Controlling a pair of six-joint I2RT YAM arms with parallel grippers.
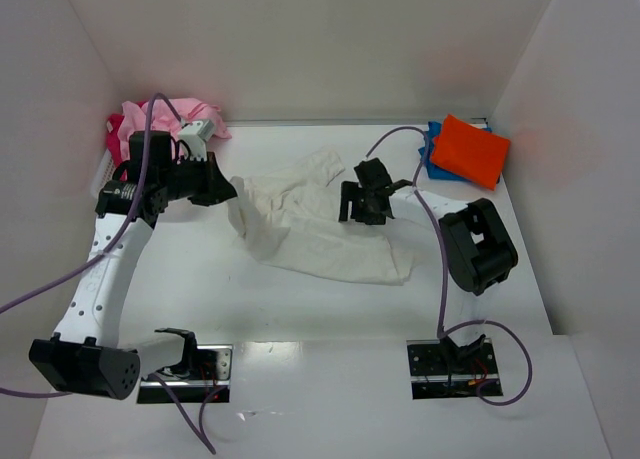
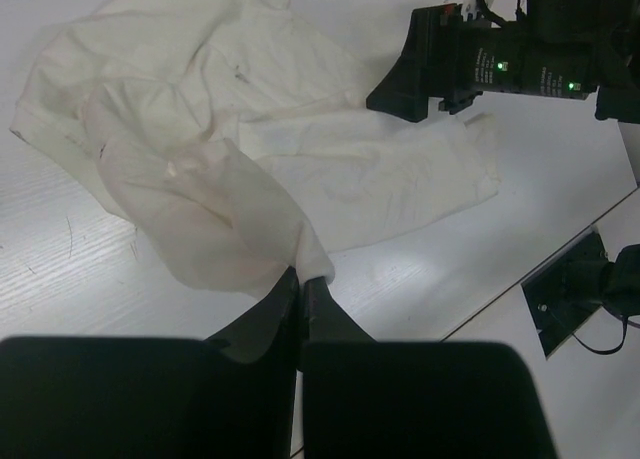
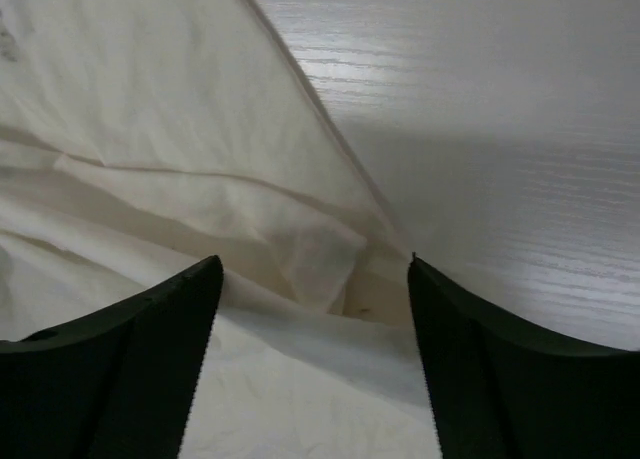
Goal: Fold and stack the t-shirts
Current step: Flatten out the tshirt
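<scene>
Cream-white t-shirt (image 1: 330, 244), orange t-shirt (image 1: 470, 149), blue t-shirt (image 1: 434, 165), pink t-shirt (image 1: 195, 114).

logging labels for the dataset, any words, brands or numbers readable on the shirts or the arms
None can be read.
The cream-white t-shirt and the orange t-shirt show no print.
A small pale mark on the left arm is too blurred to read.
</scene>
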